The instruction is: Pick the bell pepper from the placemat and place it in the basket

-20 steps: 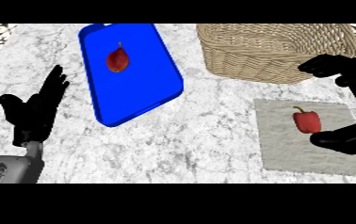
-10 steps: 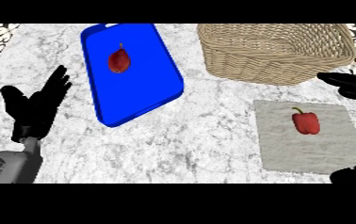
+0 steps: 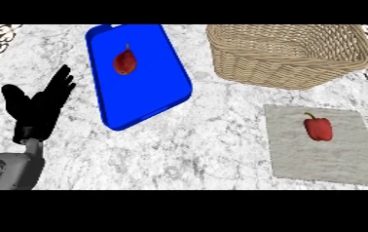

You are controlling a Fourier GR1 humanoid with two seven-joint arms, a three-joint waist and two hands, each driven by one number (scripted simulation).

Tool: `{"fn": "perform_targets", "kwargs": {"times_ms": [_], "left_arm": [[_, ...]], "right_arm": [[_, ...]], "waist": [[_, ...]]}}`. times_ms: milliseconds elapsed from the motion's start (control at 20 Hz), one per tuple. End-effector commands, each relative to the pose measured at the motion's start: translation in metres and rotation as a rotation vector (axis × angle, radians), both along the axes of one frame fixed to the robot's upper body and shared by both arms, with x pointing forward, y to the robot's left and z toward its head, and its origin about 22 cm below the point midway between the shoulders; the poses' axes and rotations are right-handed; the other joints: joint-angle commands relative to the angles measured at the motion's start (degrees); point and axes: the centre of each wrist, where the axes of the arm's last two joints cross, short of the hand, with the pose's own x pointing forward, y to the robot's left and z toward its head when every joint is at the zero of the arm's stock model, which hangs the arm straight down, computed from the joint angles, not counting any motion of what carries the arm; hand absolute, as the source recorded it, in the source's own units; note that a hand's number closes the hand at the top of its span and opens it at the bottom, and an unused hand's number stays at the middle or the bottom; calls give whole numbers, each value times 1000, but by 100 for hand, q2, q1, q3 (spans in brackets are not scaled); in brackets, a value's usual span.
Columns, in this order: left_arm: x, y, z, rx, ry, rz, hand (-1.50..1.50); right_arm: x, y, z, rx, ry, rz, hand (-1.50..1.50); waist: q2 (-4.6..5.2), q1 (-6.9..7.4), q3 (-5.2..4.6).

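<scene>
1 bell pepper [image 3: 318,128] lies on 1 placemat [image 3: 287,153] at the counter's [image 3: 201,143] right edge. 1 basket [image 3: 287,55] stands at the far right corner. 1 blue tray [image 3: 147,87] near the far edge carries 1 dark red fruit [image 3: 124,62]. 1 hand, the left hand [image 3: 37,108], shows at the left edge.

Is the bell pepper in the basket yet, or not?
Not yet. The bell pepper lies on the grey placemat, nearer the view's lower edge than the wicker basket; no hand touches it.
</scene>
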Motion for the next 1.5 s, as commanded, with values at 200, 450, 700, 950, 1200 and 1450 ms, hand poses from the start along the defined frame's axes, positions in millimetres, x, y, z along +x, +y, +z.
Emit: {"fn": "perform_targets", "kwargs": {"times_ms": [200, 450, 700, 950, 1200, 1450], "left_arm": [[4, -8, -3, 4, 1, -4, 0], [10, -1, 12, -6, -3, -27, 0], [-1, -2, -14, -4, -3, 0, 0], [-1, -2, 0, -24, 0, -13, 0], [-4, 6, -1, -10, -7, -22, 0], [-4, 8, -3, 12, -6, -27, 0]], "right_arm": [[6, -34, 28, -159, 273, 13, -150], [1, -66, 29, -88, 327, 75, -150], [-8, -97, 5, 25, 298, 109, -150], [-16, -114, -37, 121, 277, 115, -150], [1, -98, -97, 116, 245, 99, -150], [8, -94, -143, 158, 191, 101, -150]], "waist": [[19, 52, 14], [9, 38, 17], [11, 9, 24], [0, 16, 30], [25, 130, 25], [24, 101, 20]]}}
